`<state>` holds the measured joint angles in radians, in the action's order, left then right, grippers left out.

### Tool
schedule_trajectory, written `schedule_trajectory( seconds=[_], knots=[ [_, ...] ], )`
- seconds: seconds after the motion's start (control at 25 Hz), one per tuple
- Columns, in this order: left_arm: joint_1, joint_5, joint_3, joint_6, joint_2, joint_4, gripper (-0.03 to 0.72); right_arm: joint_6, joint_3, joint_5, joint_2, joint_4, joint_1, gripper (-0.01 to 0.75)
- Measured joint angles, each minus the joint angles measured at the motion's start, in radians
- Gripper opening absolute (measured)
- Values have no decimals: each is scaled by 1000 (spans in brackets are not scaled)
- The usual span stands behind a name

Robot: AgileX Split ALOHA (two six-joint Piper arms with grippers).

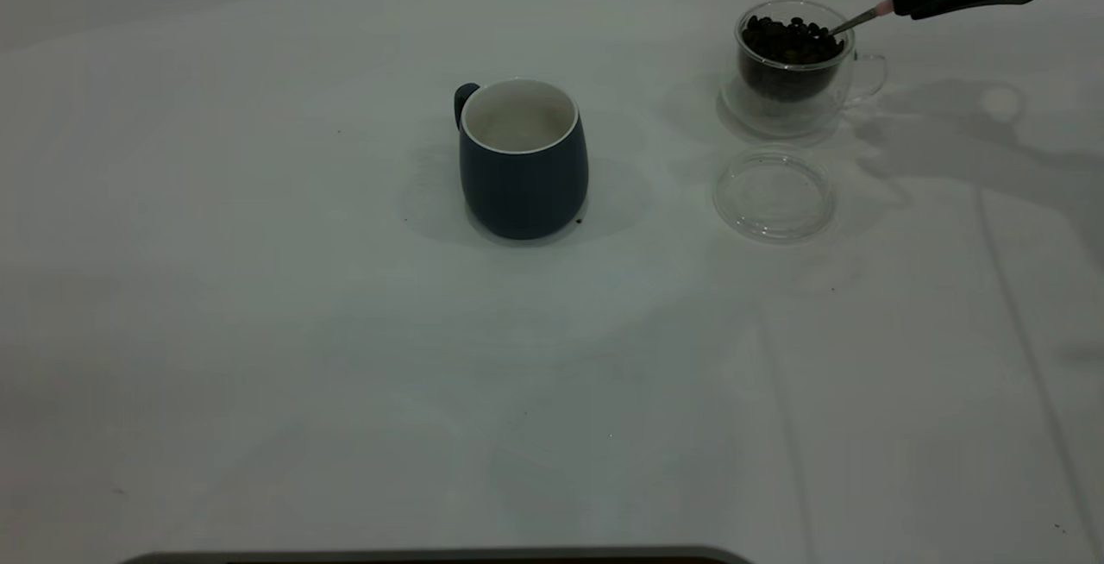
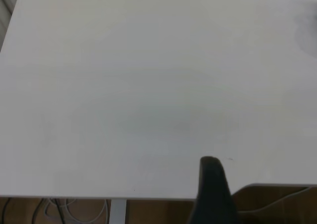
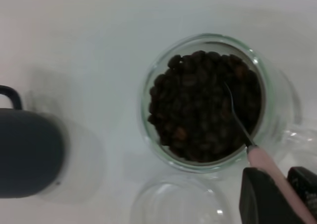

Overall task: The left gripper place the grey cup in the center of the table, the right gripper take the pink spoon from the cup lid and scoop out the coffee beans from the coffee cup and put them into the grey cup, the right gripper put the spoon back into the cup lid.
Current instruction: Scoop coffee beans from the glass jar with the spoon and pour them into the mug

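**Over the coffee cup: spoon dips into beans**

The right gripper (image 1: 901,5) clamps the pink spoon (image 1: 862,19) by its handle, bowl buried in the coffee beans (image 3: 205,105) inside the coffee cup (image 1: 798,72). Mid-table stands the grey cup (image 1: 523,159); the cup lid (image 1: 774,194) lies bare beside the coffee cup.

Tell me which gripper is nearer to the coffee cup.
Right. The right gripper is just above the coffee cup, holding the pink spoon with its bowl dipped into the coffee beans. The left gripper is off near a table edge, with the cup nowhere in its view.

Pink spoon (image 3: 237,119) bowl buried among coffee beans (image 3: 203,105); right claw (image 1: 901,5) cut off by the frame edge.
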<state>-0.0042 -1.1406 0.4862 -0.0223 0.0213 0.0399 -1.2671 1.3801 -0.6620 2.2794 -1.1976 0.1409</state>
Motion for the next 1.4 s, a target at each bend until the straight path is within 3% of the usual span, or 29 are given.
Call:
schedule_trajectory(
  seconds=[0.44,1.4],
  knots=[
    [0,0,0,0,0,0,586,23,0,-173,46,-84,105,98],
    [0,0,0,-2,0,0,586,44,0,-376,211,-322,200,98]
  ],
)
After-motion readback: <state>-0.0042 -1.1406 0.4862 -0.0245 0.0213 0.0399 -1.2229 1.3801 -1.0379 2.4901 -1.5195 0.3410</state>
